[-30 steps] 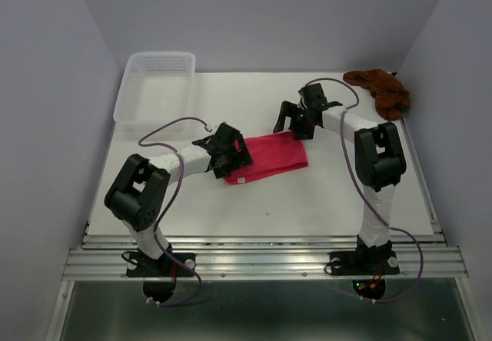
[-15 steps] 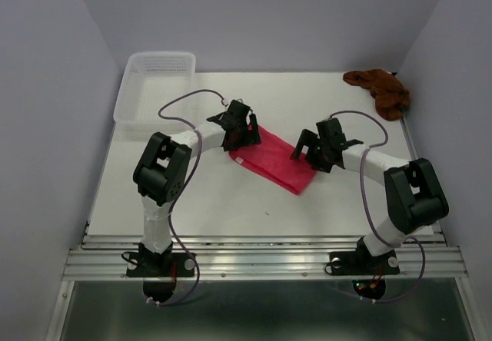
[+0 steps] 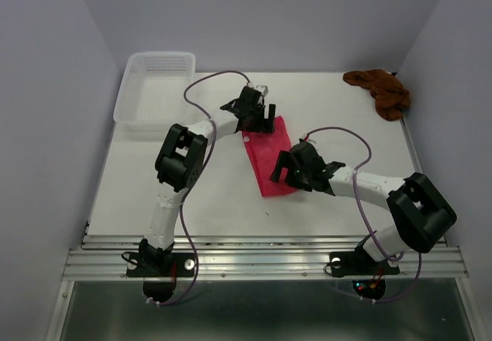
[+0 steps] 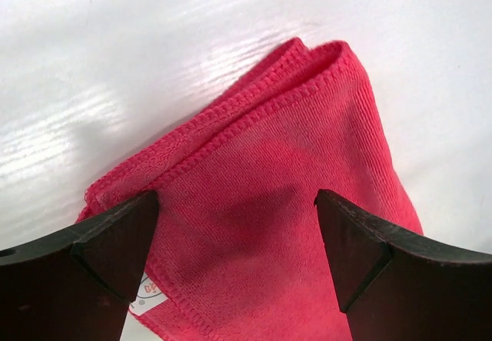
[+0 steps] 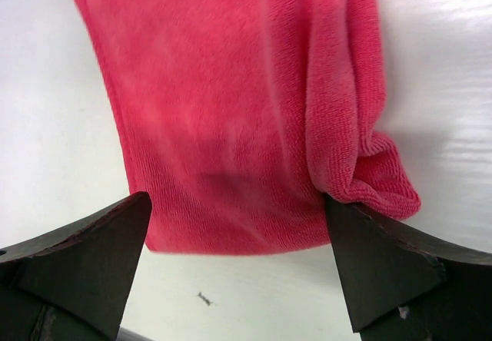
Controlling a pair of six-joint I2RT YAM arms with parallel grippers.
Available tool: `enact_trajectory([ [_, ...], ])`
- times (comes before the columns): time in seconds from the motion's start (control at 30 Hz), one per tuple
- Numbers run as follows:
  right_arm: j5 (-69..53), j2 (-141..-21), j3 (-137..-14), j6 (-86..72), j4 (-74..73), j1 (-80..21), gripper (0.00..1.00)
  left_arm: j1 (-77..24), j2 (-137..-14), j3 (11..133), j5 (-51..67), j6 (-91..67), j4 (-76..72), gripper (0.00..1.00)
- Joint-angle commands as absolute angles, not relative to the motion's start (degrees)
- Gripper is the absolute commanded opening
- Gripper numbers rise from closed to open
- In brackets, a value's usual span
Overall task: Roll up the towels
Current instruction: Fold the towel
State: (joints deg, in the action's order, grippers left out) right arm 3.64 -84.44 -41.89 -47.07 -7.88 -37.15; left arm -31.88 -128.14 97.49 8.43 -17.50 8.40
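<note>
Pink-red towel [image 3: 267, 153] folded flat | left claw [image 4: 238, 233] spread, far end | right claw [image 5: 238, 237] spread, near end | advise: pinch near hem squarely, roll tight

White arm links [image 3: 369, 183], black joints [image 3: 181, 157], purple cables [image 3: 217, 73]

White perforated plastic basket [image 3: 150, 120] at far-left corner of white table [image 3: 223, 203], plain grey walls [image 3: 269, 18]
</note>
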Motion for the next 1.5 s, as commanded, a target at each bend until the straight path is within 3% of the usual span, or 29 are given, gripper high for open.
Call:
enact_trajectory([
  [0.0, 4.7, -84.2, -42.0, -51.9, -8.8, -41.2, 1.00, -32.2, -133.2, 102.4, 9.8, -15.5, 12.4, 0.96],
  [0.3, 6.3, -87.6, -46.5, -54.1, -11.5, -45.8, 1.00, -32.0, -138.3, 112.1, 4.6, -16.7, 15.9, 0.96],
  [0.53, 14.7, -77.5, -46.1, -52.5, -13.3, -45.8, 1.00, -31.4, -134.1, 111.4, 0.6, -17.6, 16.3, 0.96],
  [0.9, 26.6, -74.1, -58.8, -22.2, -11.3, -42.2, 1.00, -31.0, -120.4, 109.3, -6.1, -20.3, 18.5, 0.99],
  [1.1, 0.8, -75.7, -67.9, -11.8, -2.2, -22.0, 1.00, -31.0, -105.5, 88.0, -7.7, -29.5, 14.9, 0.99],
  [1.27, -9.6, -82.9, -80.8, 7.2, -1.8, -18.0, 1.00, -32.5, -93.7, 64.2, 0.5, -38.5, 8.3, 0.99],
  [1.47, -33.3, -88.5, -87.8, 25.2, -12.5, -17.3, 1.00, -38.9, -91.1, 53.8, 5.9, -47.3, 1.8, 0.99],
])
